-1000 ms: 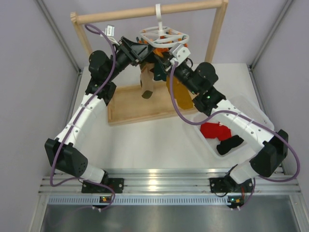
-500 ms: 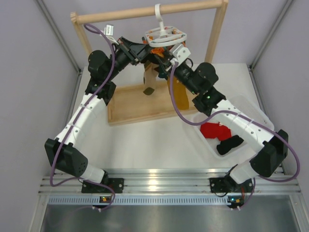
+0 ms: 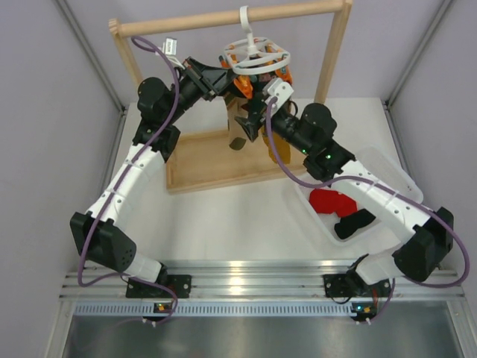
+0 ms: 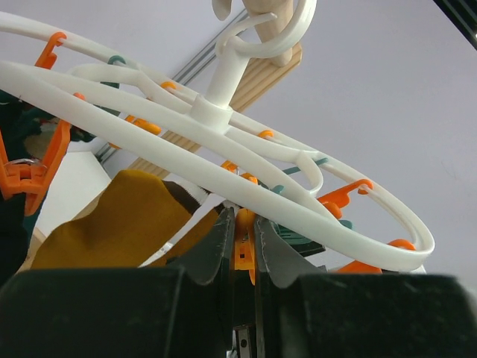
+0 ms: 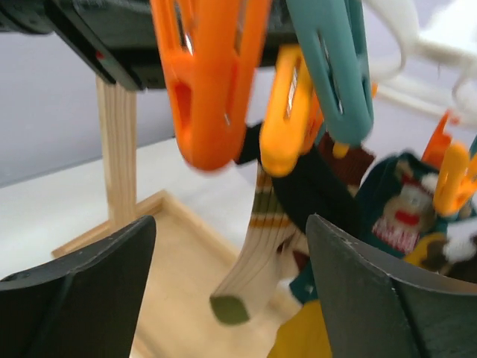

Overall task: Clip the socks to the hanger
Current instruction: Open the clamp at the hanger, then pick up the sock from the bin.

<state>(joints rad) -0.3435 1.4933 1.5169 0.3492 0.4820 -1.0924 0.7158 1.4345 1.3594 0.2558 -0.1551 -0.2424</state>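
The white ring hanger [image 3: 253,56] hangs by its hook from the wooden rack's top bar. My left gripper [image 3: 228,80] reaches under the ring from the left. In the left wrist view it [image 4: 240,224] is shut on an orange clip [image 4: 243,250] below the hanger [image 4: 223,175]. My right gripper [image 3: 250,119] is just below the ring and stands open [image 5: 231,224] with nothing between its fingers. A black sock [image 5: 309,190] hangs beneath a yellow-orange clip [image 5: 289,112]. Another black sock [image 3: 355,222] and a red sock [image 3: 332,200] lie in the bin.
A striped sock [image 5: 253,261], a dark green patterned sock [image 5: 395,212] and a mustard sock [image 4: 123,220] hang from the hanger. The wooden rack [image 3: 335,52] stands on its tray base [image 3: 201,164]. The clear bin [image 3: 391,175] sits at the right. Orange [image 5: 209,82] and teal [image 5: 335,67] clips dangle close above my right fingers.
My left gripper closed on the orange clip. My right gripper opened wide and dropped back a little from the clips. The hanger ring shifted and levelled.
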